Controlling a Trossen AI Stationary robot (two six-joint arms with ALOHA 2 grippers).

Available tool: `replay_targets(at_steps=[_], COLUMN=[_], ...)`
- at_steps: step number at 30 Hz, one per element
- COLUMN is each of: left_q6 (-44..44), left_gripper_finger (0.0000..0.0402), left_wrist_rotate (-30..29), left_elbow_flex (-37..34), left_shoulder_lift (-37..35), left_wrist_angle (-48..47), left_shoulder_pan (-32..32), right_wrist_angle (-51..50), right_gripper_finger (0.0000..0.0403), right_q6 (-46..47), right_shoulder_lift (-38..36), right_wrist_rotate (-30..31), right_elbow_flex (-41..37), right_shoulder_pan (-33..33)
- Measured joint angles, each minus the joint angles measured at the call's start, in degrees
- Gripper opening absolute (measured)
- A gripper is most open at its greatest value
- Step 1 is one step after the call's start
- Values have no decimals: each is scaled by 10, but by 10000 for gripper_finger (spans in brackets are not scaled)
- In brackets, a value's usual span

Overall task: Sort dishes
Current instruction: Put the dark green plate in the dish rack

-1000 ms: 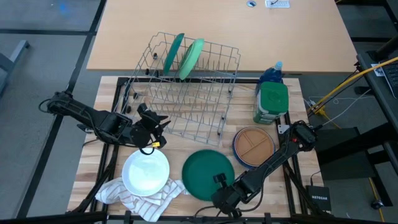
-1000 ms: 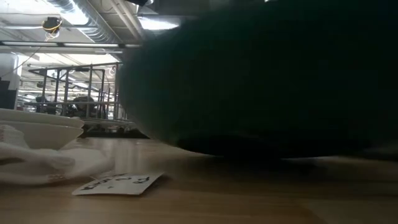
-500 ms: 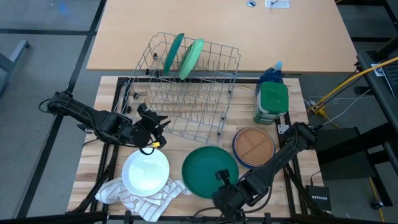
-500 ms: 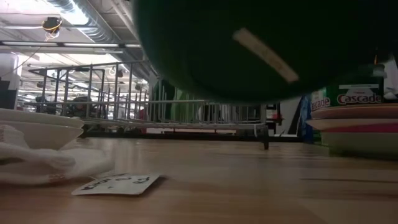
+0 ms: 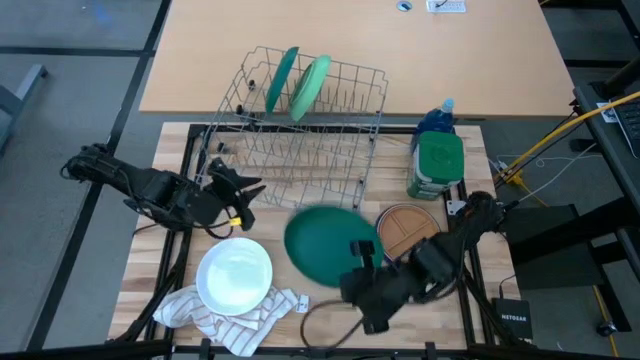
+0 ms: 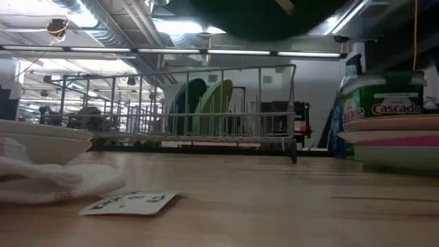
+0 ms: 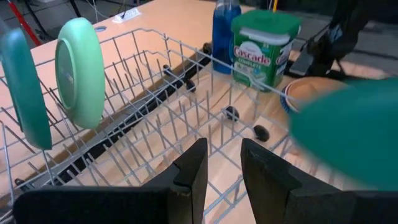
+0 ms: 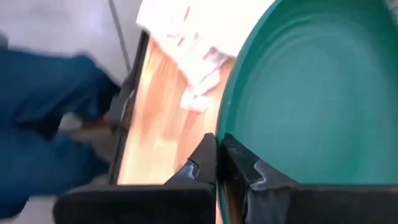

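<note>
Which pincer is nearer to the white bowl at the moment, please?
Left. The left pincer hovers just behind the white bowl; the right pincer, gripping the dark green plate, is farther away.

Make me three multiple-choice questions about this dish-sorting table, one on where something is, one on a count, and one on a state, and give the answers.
1. Where is the round white plastic bowl?
A. In the wire dish rack
B. On the wooden table, partly over the white striped cloth
C. On the green-lidded container

2. How many green plates stand upright in the wire dish rack?
A. One
B. Two
C. Four

3. What state is the large dark green round plate in?
A. Lifted off the table, held at its rim by the right gripper
B. Flat on the table, untouched
C. Slotted in the rack

Answers:
1 B, the high view shows it beside the white striped cloth, overlapping it.
2 B, a dark green plate and a light green plate stand side by side.
3 A, the right gripper has its jaws shut on the rim, and the low view shows it above the table.
</note>
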Motion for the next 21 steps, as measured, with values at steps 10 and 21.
replay_targets(at_steps=[10, 21], left_q6=[0, -2], left_gripper_finger=[88, 88], left_wrist_rotate=[0, 0], left_elbow_flex=[0, 0], left_shoulder_lift=[-46, -46], left_wrist_angle=[0, -1], left_shoulder_pan=[0, 0], right_wrist_angle=[42, 94], right_gripper_finger=[6, 6], right_q6=[-9, -19], right_shoulder_lift=[-58, -110], right_wrist_rotate=[62, 135], right_elbow_flex=[12, 12], right_shoulder_pan=[-86, -252])
